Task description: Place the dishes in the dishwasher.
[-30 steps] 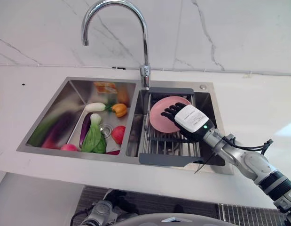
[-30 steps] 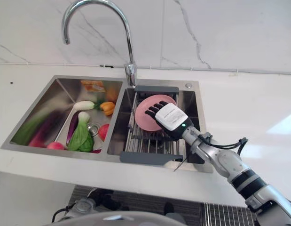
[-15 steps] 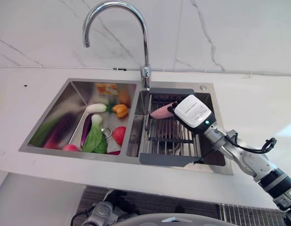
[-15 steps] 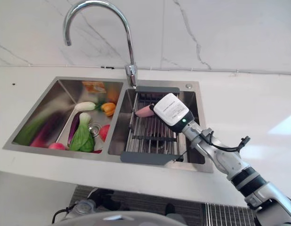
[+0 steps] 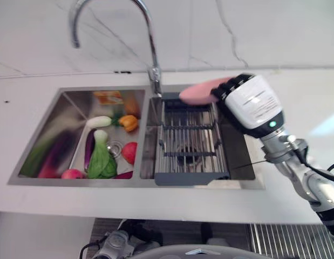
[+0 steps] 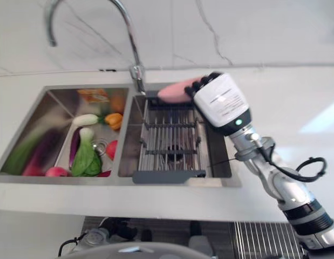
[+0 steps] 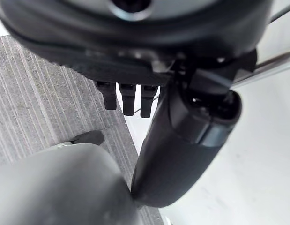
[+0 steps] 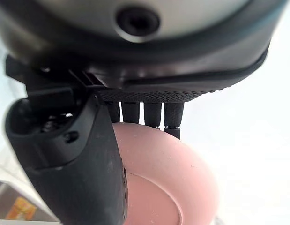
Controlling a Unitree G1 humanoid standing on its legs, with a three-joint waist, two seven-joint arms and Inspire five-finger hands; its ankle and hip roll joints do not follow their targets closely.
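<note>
Right hand [image 5: 252, 102] pinches the round pink plate [image 5: 200, 91], raised above the steel sink rack [image 5: 188, 141]; next, carrying it to the dishwasher.

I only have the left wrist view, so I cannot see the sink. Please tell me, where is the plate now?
Observer: The pink plate is in the right robot hand, held above the far edge of the dish rack, near the faucet base.
Operator: Is the grasp firm, from what you see?
Observer: In the right wrist view, the thumb lies on one face of the plate and the fingers curl over its edge.
Operator: Is something else left in the sink?
Observer: The left basin holds vegetables; the rack looks bare.
</note>
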